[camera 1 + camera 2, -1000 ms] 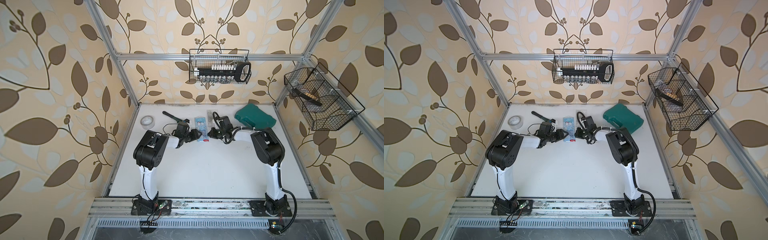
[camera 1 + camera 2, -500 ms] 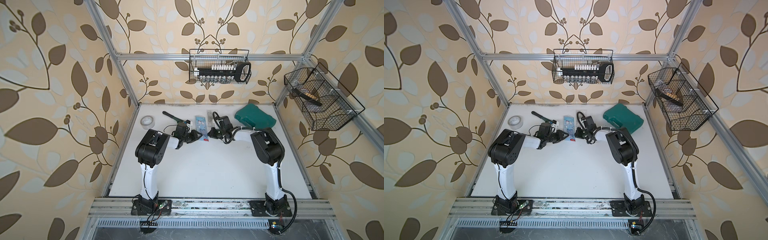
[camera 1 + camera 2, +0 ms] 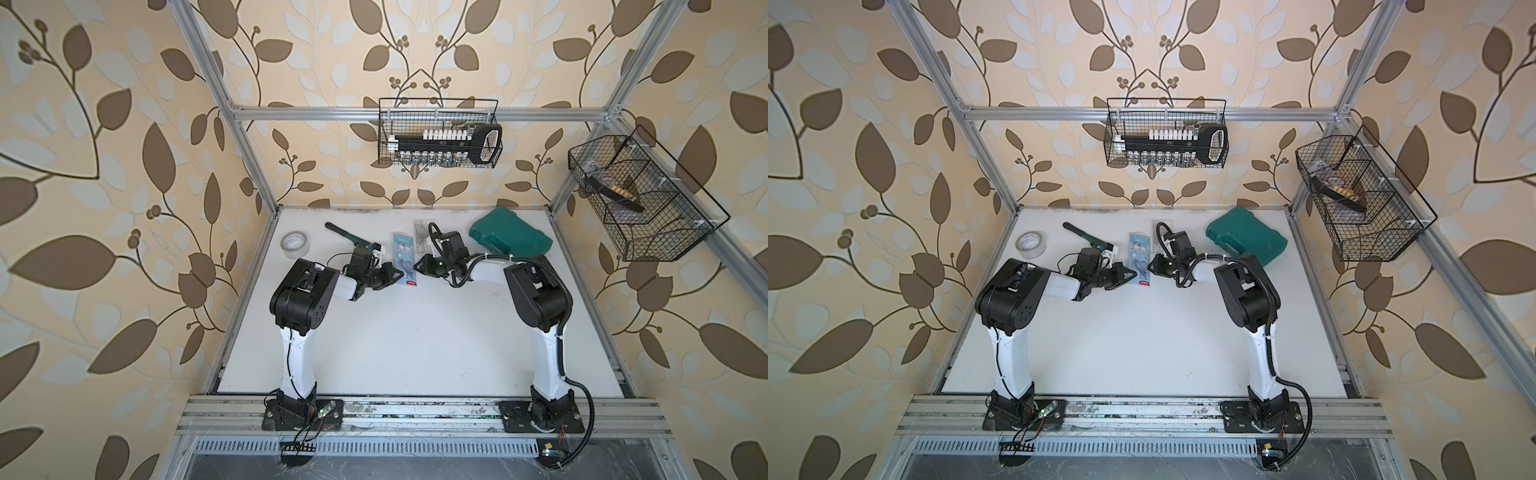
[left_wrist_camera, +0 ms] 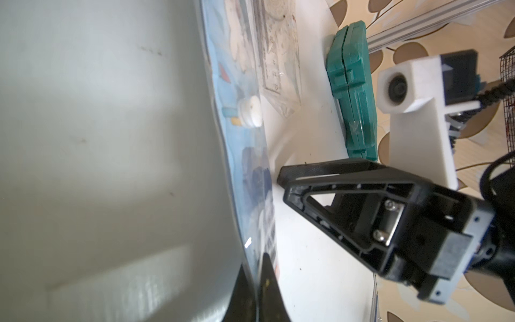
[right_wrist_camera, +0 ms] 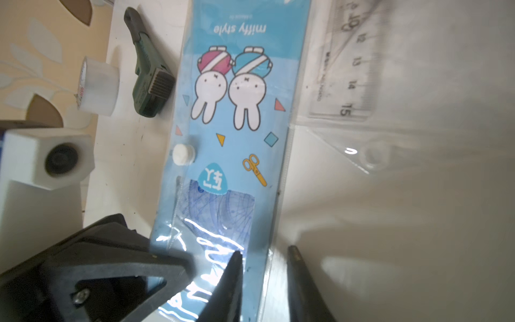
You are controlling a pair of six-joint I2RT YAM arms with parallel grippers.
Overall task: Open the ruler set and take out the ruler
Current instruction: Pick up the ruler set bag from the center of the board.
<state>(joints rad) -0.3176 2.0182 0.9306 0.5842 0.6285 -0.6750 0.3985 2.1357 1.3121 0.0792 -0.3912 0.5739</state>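
The ruler set [image 3: 404, 257] [image 3: 1140, 257] is a blue pouch printed with two rabbits [image 5: 239, 92], flat at the back middle of the table. Its white snap button [image 5: 183, 154] sits near one long edge. My left gripper [image 3: 398, 274] [image 4: 256, 278] is shut on the pouch's near end, pinching the film [image 4: 250, 195]. My right gripper [image 3: 419, 267] [image 5: 264, 251] is open, one finger [image 5: 231, 278] over the pouch and the other over bare table. Blue drawing tools show through the pouch window [image 5: 220, 206]. A clear ruler [image 5: 348, 69] [image 3: 420, 235] lies beside the pouch.
A tape roll [image 3: 295, 245] and a green-black hand tool [image 3: 347, 237] lie left of the pouch. A teal case [image 3: 511, 237] sits to the right. Wire baskets hang on the back wall [image 3: 438, 133] and the right wall [image 3: 640, 199].
My left gripper has closed on the pouch's near end. My right gripper, shut before, has opened. Both arms stay almost where they were.
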